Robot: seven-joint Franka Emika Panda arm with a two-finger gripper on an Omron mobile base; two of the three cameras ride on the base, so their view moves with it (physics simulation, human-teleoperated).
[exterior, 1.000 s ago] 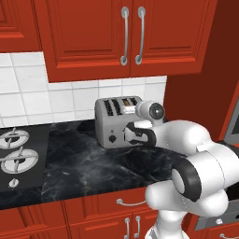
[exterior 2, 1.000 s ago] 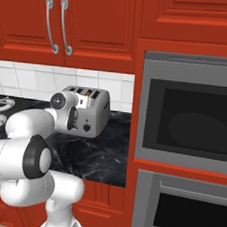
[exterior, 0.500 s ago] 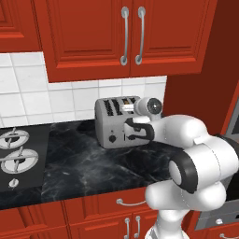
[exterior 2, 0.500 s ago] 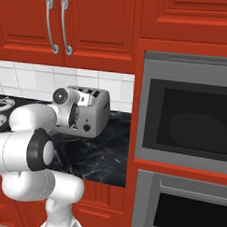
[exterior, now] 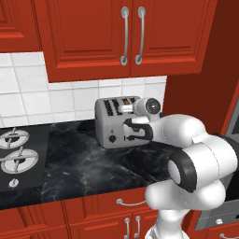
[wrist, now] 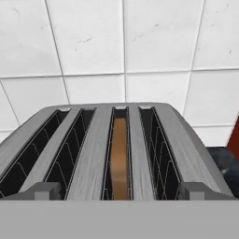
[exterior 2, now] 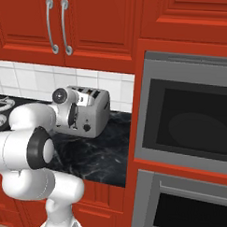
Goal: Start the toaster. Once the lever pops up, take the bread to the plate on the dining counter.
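Hand view | fingers [wrist: 43, 191] wide apart, empty | over toaster [wrist: 93, 154]

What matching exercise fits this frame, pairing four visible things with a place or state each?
Things:
1. boxy silver-grey metal toaster
2. thin tan-brown bread slice
3. two-finger gripper
4. round stove burners

Places or states:
A. down in the third slot from the left in the hand view
B. open, at the toaster's front
C. on the black marble counter below the white tiled wall
D. at the left edge of the left base view

Pairs: 1-C, 2-A, 3-B, 4-D
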